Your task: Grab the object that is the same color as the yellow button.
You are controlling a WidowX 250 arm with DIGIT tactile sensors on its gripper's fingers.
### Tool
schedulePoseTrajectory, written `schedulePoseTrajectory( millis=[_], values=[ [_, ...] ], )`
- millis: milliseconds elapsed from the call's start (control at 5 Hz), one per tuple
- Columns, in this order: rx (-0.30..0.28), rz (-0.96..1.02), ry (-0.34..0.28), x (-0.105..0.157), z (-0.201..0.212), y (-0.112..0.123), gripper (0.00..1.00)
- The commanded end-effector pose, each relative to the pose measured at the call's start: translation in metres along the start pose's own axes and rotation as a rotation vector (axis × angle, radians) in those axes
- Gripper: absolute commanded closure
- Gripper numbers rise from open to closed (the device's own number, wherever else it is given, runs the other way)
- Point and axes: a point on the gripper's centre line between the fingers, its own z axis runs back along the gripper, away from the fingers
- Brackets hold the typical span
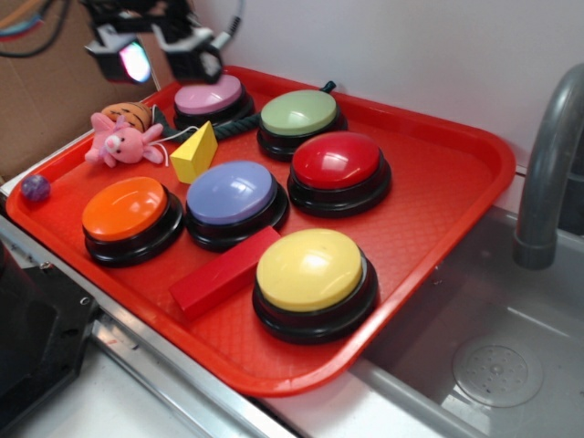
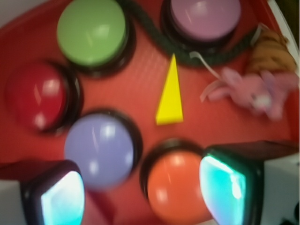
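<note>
The small yellow wedge block (image 1: 193, 154) stands on the red tray (image 1: 438, 196) between the pink button and the purple-blue button; in the wrist view the wedge (image 2: 170, 95) lies at mid-frame, pointing up. The big yellow button (image 1: 312, 272) sits at the tray's near edge and is out of the wrist view. My gripper (image 1: 164, 57) hangs high above the tray's back left corner, open and empty. From the wrist, the gripper (image 2: 143, 192) shows its two glowing fingers wide apart, over the purple-blue and orange buttons, well short of the wedge.
Other dome buttons fill the tray: pink (image 1: 211, 98), green (image 1: 299, 114), red (image 1: 337, 162), purple-blue (image 1: 233, 194), orange (image 1: 125, 210). A long red block (image 1: 224, 274), a pink plush (image 1: 123, 143), a dark rope (image 2: 154, 37) and a small purple ball (image 1: 36, 187) lie there too. A sink with grey faucet (image 1: 547, 173) is at right.
</note>
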Motion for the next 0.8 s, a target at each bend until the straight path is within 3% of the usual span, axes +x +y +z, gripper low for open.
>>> schedulePoseTrajectory(
  millis=[0,600],
  values=[
    [0.062,0.089,-0.126,0.021,-0.035,0.018,0.0],
    [0.086,0.141,-0.098,0.019,-0.066,0.036,0.0]
  ],
)
